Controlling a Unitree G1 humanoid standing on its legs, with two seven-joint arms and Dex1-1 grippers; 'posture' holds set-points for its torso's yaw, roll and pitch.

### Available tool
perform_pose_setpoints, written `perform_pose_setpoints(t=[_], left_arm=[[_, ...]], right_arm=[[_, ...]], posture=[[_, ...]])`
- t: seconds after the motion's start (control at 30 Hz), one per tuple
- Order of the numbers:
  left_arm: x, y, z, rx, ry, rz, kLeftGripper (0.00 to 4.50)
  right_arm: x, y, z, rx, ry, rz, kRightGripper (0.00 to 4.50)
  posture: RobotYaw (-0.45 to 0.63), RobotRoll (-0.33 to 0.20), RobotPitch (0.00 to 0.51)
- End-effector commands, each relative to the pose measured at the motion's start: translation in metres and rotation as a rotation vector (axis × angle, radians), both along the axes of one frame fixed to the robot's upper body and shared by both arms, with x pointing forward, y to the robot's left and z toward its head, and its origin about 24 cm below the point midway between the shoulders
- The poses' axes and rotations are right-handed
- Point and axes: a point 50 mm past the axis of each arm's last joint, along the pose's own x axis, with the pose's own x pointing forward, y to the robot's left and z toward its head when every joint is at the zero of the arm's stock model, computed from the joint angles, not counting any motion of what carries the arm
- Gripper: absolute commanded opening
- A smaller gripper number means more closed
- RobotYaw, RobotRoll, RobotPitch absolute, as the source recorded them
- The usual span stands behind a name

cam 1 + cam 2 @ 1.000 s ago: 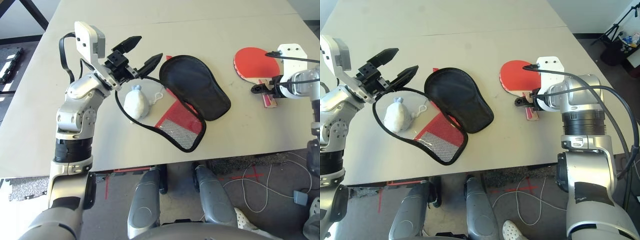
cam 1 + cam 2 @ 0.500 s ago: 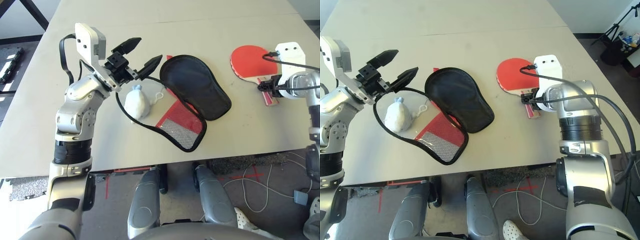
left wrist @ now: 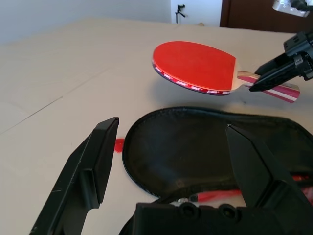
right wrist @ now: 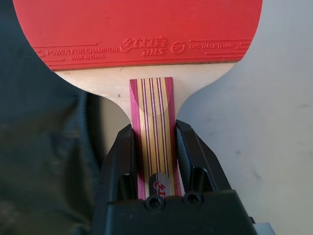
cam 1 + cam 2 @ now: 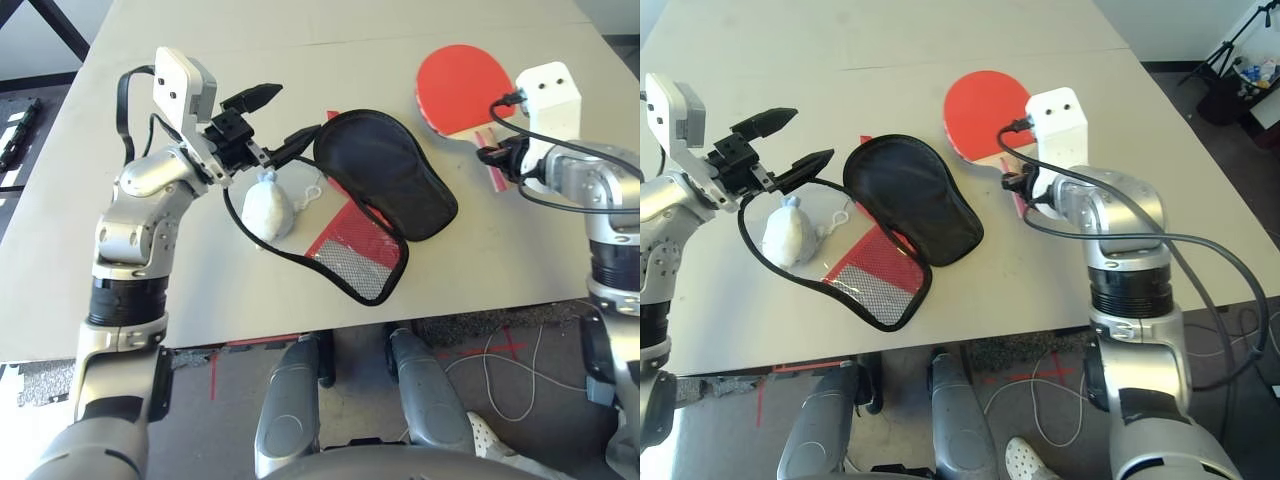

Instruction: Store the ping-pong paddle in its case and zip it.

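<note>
Case [image 5: 385, 205] first, since it is the closest thing to us: it lies wide open on the table [image 5: 520, 250], black outside, red inside, with a red and grey mesh pocket and black trim. Nothing is in the black half. A small white toy [image 5: 267, 207] sits by the open red half, inside the loop of black trim. The zip is not done up at all.

Beside the toy, our left gripper [image 5: 283, 120] hangs in the air with its two fingers spread wide. It grasps nothing.

Farther off, past the case, is the paddle [image 5: 462, 90]. It has a round red face and a short pale handle with red and dark stripes. Our right gripper [image 4: 155, 147] is squeezed tight on that handle, one finger on each side. In the left wrist view the paddle floats flat above the table, just beyond the far edge of the case.

So we think we are about one part done: we have picked the paddle up. We must yet put it in the case, fold the case shut and zip it.
</note>
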Motion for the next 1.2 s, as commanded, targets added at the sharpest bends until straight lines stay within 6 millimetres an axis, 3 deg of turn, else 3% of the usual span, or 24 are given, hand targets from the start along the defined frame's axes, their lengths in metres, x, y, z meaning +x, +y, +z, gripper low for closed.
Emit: perform_pose_setpoints(t=[0.03,0.33,0.47,0.9,1.2], left_arm=[[-0.006,-0.006,-0.003,0.083,0.027,-0.032,4.5],[-0.016,-0.007,0.005,0.187,0.086,-0.033,4.5],[-0.018,-0.008,0.007,0.198,0.092,-0.032,4.5],[-0.02,-0.01,0.011,0.217,0.102,-0.034,4.5],[-0.019,-0.01,0.008,0.225,0.109,-0.036,4.5]], right_arm=[[-0.004,0.016,0.008,0.009,-0.025,0.055,1.13],[-0.009,0.058,-0.011,0.036,0.054,0.177,1.13],[-0.008,0.068,-0.021,0.037,0.088,0.182,1.13],[-0.006,0.071,-0.046,0.013,0.206,0.166,1.13],[-0.013,0.066,-0.046,-0.007,0.258,0.18,1.13]], posture=[[0.02,0.0,0.279],[0.06,0.0,0.28],[0.07,0.0,0.278],[0.07,0.0,0.28],[0.06,0.0,0.28]])
